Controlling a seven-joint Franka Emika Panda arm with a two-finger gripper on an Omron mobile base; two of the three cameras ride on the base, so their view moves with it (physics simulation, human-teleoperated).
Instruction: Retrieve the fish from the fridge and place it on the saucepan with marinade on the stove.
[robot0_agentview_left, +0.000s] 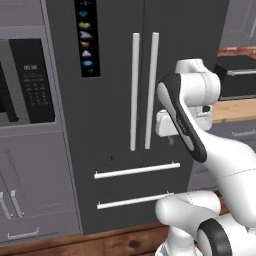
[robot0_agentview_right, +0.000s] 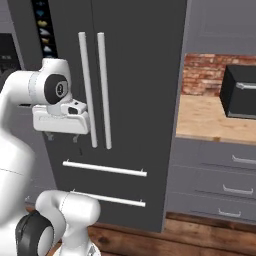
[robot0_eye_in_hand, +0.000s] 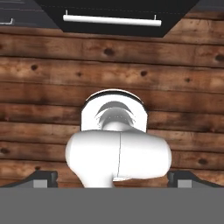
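You face the fridge (robot0_agentview_left: 125, 100), tall, matte dark grey, both doors closed, standing on a knotty wooden plank floor (robot0_eye_in_hand: 43, 70). Count two long vertical silver bar handles (robot0_agentview_left: 135, 90) and two horizontal drawer bars (robot0_agentview_left: 137, 170). Right of it lies a pale wooden worktop (robot0_agentview_right: 210, 120) against red brick. The gripper (robot0_agentview_right: 61, 135) hangs before the doors, jaws wide apart, holding nothing.

White rounded arm (robot0_agentview_left: 220, 150), dark grey joint bands, boxy white hand (robot0_agentview_right: 60, 120)
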